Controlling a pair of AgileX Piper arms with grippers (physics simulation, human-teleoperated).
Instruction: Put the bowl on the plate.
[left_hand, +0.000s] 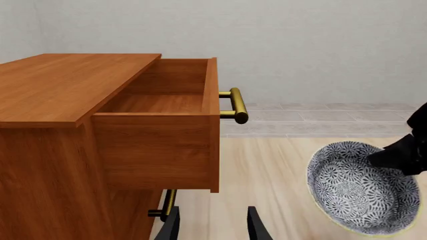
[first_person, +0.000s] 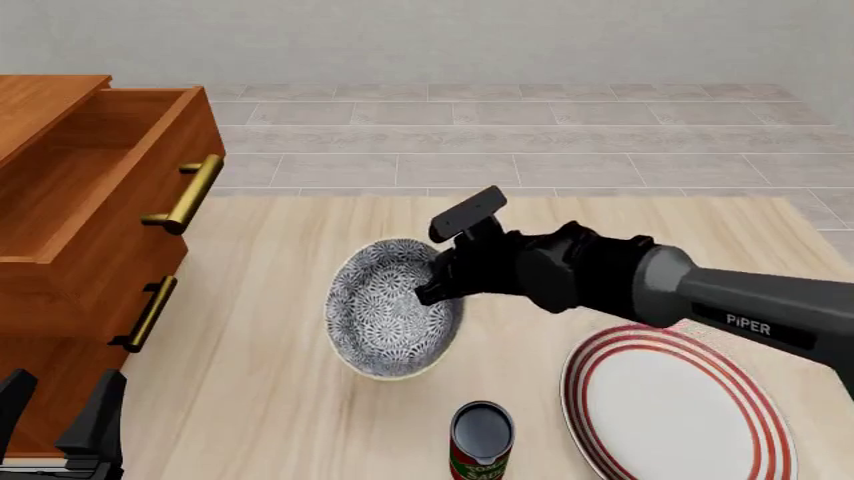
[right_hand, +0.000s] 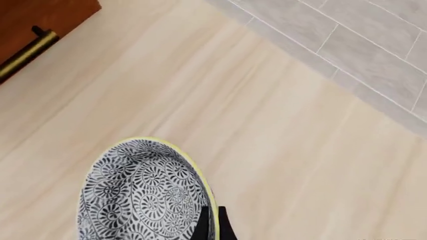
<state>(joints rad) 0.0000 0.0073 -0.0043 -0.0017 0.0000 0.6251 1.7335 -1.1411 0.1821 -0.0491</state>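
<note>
The bowl (first_person: 384, 318), floral blue-grey inside with a pale rim, is tilted up over the middle of the table. My right gripper (first_person: 435, 286) is shut on its right rim; in the right wrist view the fingers (right_hand: 202, 226) pinch the rim of the bowl (right_hand: 137, 200). The red-ringed white plate (first_person: 674, 405) lies flat to the bowl's right, near the front edge, with nothing on it. My left gripper (first_person: 60, 420) hangs open and empty at the front left, close to the cabinet; its view shows the left gripper (left_hand: 213, 227) and the bowl (left_hand: 360, 192) beyond it.
A wooden cabinet (first_person: 67, 250) fills the left side, its top drawer (left_hand: 167, 100) pulled open with brass handles (first_person: 180, 195) sticking out. A small can (first_person: 481, 440) stands at the front between bowl and plate.
</note>
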